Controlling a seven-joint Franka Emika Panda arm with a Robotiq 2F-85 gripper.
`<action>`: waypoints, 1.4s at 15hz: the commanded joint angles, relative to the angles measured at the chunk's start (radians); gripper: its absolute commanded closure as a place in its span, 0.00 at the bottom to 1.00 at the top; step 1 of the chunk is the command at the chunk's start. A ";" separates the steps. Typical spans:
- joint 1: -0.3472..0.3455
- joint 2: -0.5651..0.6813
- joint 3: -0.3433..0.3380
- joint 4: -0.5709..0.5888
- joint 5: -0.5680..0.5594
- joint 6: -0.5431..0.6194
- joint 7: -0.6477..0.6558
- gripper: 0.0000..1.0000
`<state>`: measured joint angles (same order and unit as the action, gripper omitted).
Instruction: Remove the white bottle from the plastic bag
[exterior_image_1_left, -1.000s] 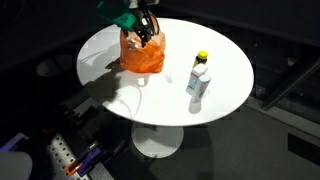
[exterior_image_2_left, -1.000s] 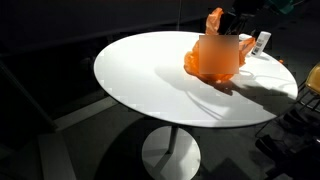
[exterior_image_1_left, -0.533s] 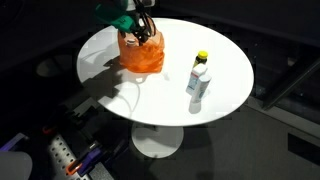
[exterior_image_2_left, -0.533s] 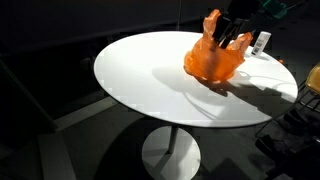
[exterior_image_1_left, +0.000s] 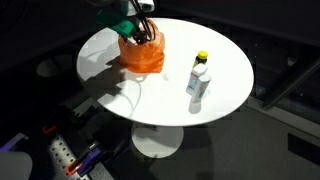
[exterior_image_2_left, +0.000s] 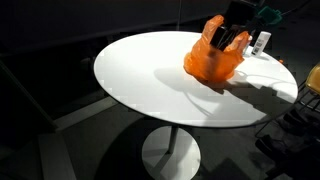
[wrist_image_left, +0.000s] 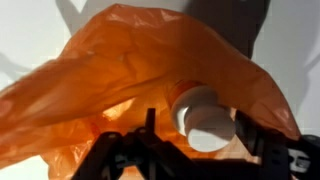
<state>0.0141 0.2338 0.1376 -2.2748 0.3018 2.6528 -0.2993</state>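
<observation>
An orange plastic bag (exterior_image_1_left: 142, 55) sits at the far side of the round white table (exterior_image_1_left: 220, 60); it also shows in an exterior view (exterior_image_2_left: 213, 60). In the wrist view a white bottle (wrist_image_left: 205, 118) lies inside the open bag (wrist_image_left: 120, 70), its round end facing the camera. My gripper (wrist_image_left: 196, 132) hangs over the bag mouth with its dark fingers on either side of the bottle, a gap showing on the left side. In both exterior views the gripper (exterior_image_1_left: 143, 28) (exterior_image_2_left: 232, 40) reaches into the top of the bag.
A dark bottle with a yellow cap (exterior_image_1_left: 199, 80) stands upright on the table beside the bag, with a white one visible behind the bag (exterior_image_2_left: 261, 42). The table has a single pedestal foot (exterior_image_2_left: 170, 155). Dark floor and cables surround it.
The bag has kept about the same shape. My gripper has shifted slightly over the bag mouth, with its fingers now down among the bag's folds.
</observation>
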 joint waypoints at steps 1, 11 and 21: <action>0.003 -0.008 -0.006 0.018 -0.041 -0.009 0.038 0.51; 0.005 -0.137 -0.045 0.005 -0.179 -0.044 0.123 0.81; -0.003 -0.365 -0.113 -0.045 -0.231 -0.217 0.132 0.81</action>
<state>0.0122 -0.0422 0.0397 -2.2820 0.0699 2.4915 -0.1669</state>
